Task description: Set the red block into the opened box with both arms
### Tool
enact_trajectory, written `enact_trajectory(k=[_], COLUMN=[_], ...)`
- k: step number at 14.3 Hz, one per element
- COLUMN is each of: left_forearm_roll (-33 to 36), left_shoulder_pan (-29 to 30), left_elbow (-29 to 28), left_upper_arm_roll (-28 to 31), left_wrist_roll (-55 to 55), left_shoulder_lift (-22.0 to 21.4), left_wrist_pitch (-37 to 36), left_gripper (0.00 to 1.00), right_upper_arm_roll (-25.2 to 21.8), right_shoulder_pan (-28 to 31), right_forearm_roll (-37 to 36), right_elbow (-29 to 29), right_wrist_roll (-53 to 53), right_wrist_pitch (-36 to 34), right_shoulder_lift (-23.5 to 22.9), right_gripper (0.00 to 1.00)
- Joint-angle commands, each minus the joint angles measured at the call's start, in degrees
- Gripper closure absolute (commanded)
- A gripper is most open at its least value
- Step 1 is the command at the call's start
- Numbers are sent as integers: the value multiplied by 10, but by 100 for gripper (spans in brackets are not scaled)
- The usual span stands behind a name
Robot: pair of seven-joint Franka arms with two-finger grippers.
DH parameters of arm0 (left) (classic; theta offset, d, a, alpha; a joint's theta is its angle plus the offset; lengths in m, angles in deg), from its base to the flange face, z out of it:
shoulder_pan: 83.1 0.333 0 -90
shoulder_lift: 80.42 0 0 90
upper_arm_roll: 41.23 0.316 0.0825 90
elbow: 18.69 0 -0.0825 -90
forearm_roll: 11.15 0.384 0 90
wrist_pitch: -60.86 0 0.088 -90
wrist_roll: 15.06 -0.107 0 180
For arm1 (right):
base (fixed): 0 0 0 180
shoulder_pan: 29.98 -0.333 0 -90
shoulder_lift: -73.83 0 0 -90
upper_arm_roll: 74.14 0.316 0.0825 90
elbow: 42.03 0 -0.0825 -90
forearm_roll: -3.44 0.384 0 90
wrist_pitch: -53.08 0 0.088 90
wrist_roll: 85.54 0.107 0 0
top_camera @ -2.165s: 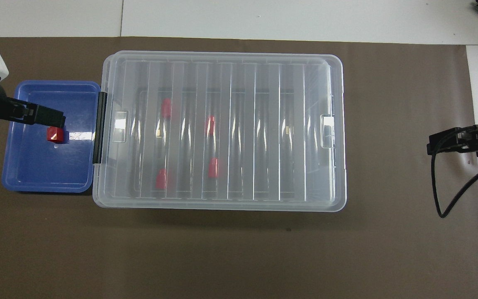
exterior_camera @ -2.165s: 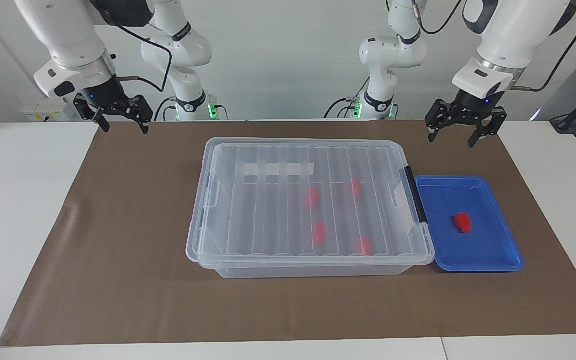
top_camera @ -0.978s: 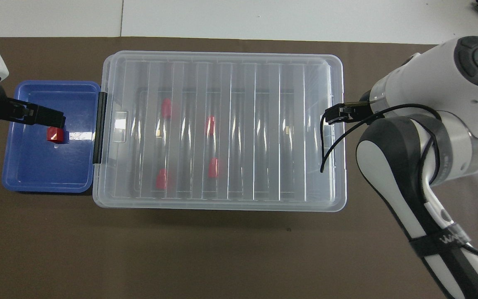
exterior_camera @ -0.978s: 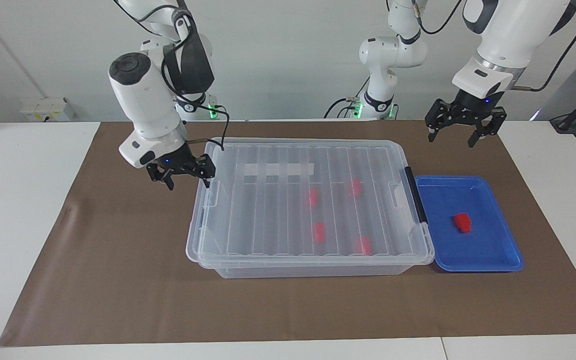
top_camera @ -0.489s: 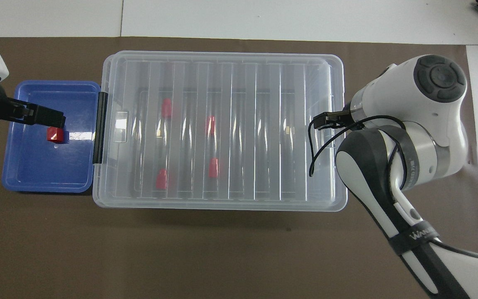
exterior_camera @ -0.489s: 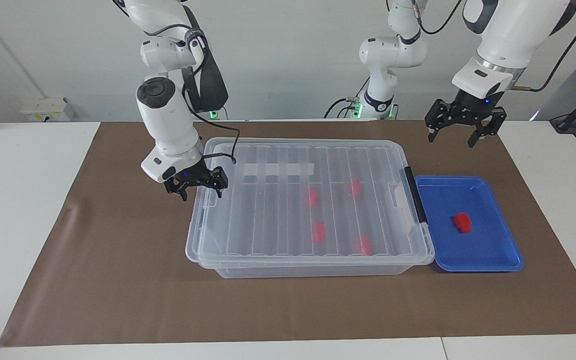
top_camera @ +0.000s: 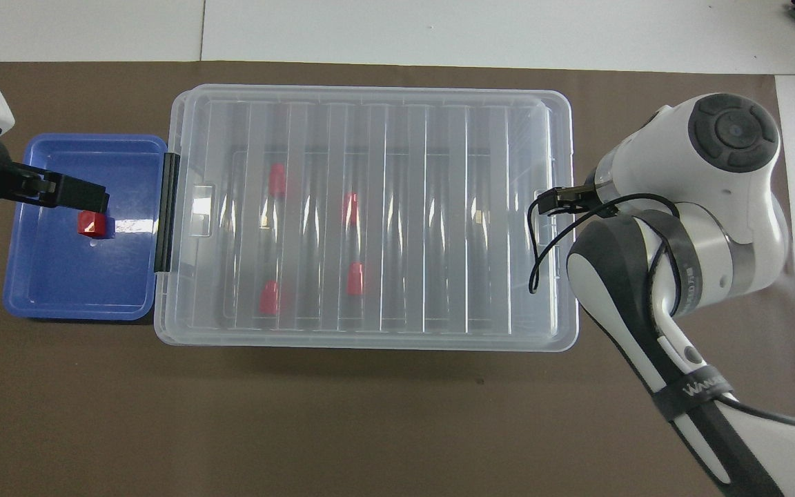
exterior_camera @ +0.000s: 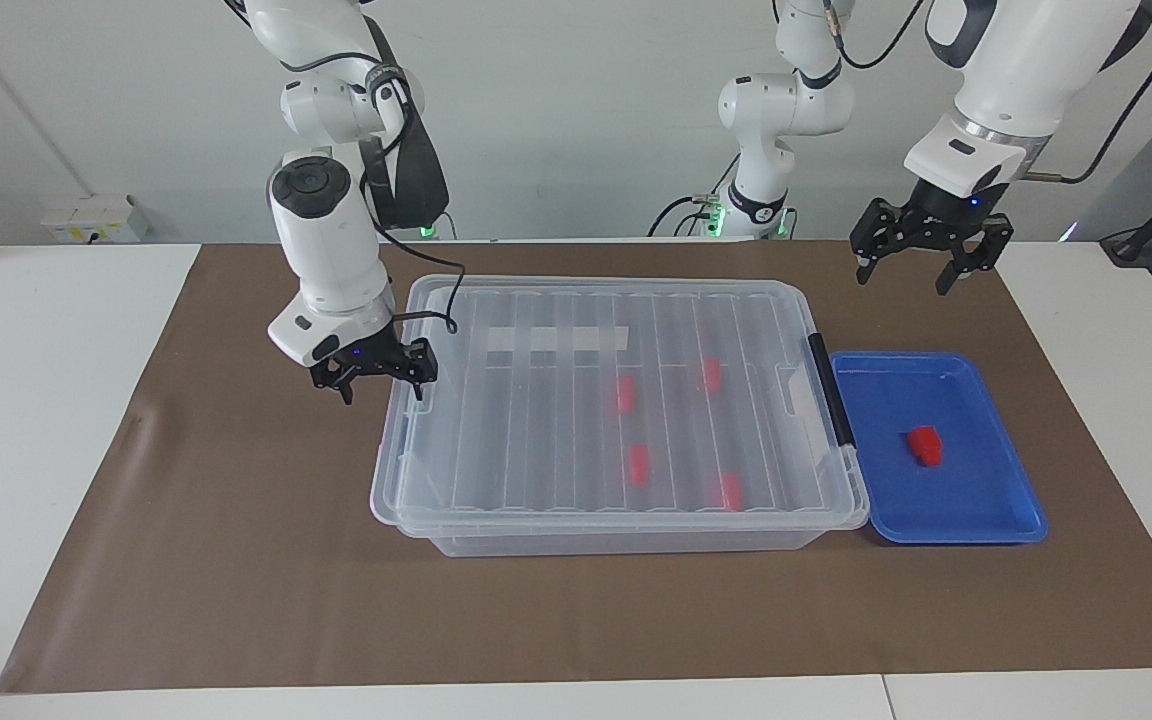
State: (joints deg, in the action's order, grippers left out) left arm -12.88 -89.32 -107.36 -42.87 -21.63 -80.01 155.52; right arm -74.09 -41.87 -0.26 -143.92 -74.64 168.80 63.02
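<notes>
The red block [exterior_camera: 925, 445] [top_camera: 91, 224] lies in a shallow blue tray [exterior_camera: 986, 510] [top_camera: 59, 290]. Beside it stands the clear box [exterior_camera: 536, 420] [top_camera: 404, 207] with its ribbed lid on and a black handle [exterior_camera: 831, 390] at the tray end. Several more red blocks [exterior_camera: 639, 464] show through the lid. My right gripper [exterior_camera: 382, 392] is open and low at the box's other end. One fingertip is over the lid's edge and one outside it. In the overhead view its arm leaves it in sight. My left gripper [exterior_camera: 904, 278] [top_camera: 66, 192] waits open, high over the tray.
A brown mat [exterior_camera: 236, 560] covers the table under the box and tray, with white tabletop [exterior_camera: 36, 420] at both ends. A black cable [top_camera: 542, 255] loops from the right wrist over the lid's end.
My right arm swung in from its end of the table and came down to the box's end, then drew back slightly. The left arm and the red block have not moved.
</notes>
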Motion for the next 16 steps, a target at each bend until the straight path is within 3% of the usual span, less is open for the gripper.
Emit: enact_trajectory(k=[1, 16], left_forearm_roll=[-1, -1], left_shoulder_pan=[6, 23], left_elbow=[-19, -24], left_upper_arm_roll=[-3, -2], left_wrist_roll=[2, 3], left_shoulder_lift=[-18, -23], left_wrist_pitch=[2, -11], left_gripper=[0, 0], right_upper_arm_roll=[3, 1], right_shoulder_pan=[14, 69], right_forearm_roll=[-24, -110], right_elbow=[-16, 4], right_wrist_roll=[2, -4], right_wrist_pitch=[-1, -62], right_shoulder_lift=[13, 15], right_gripper=[0, 0])
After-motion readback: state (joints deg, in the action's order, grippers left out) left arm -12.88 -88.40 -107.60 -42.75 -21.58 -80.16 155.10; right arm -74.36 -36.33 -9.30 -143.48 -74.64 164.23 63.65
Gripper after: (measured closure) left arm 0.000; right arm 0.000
